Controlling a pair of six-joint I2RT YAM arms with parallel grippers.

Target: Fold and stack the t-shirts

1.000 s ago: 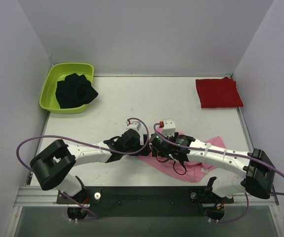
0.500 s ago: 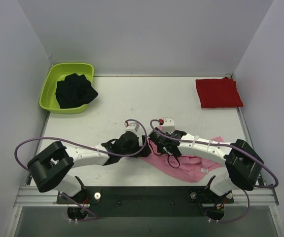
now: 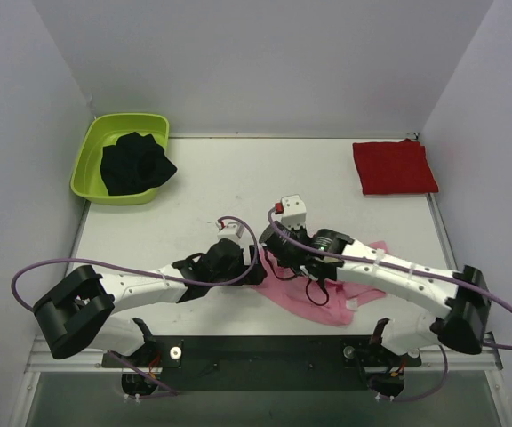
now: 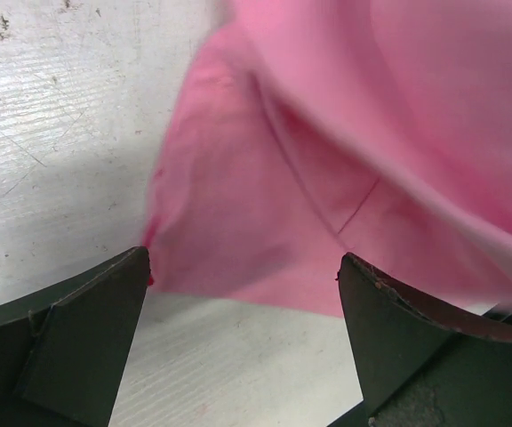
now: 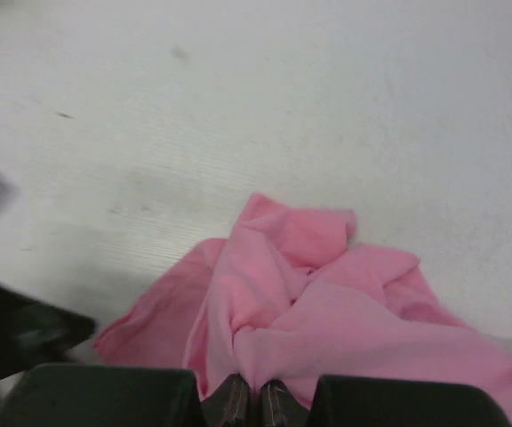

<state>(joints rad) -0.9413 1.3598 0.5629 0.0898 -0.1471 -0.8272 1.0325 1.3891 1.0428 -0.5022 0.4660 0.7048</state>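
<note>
Step in hand, judged as gripping for unfolding: the right tool [image 5: 254, 397] pinches the crumpled light pink cloth t-shirt [image 3: 300, 307] at lower centre, the left tool [image 4: 243, 338] stands spread at its edge, and the next move likely calls for closing left and pulling flat.

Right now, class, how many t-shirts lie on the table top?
2. The pink t-shirt lies crumpled near the front middle; the red t-shirt lies folded at the far right corner. The black cloth in the green tub may be another; cannot tell.

A robotics lab test booth: plain pale walls [image 3: 265, 62] enclose a white table [image 3: 238, 178]; left arm [image 3: 140, 286] and right arm [image 3: 398, 277] are bolted to a dark mounting plate [image 3: 265, 351].
</note>
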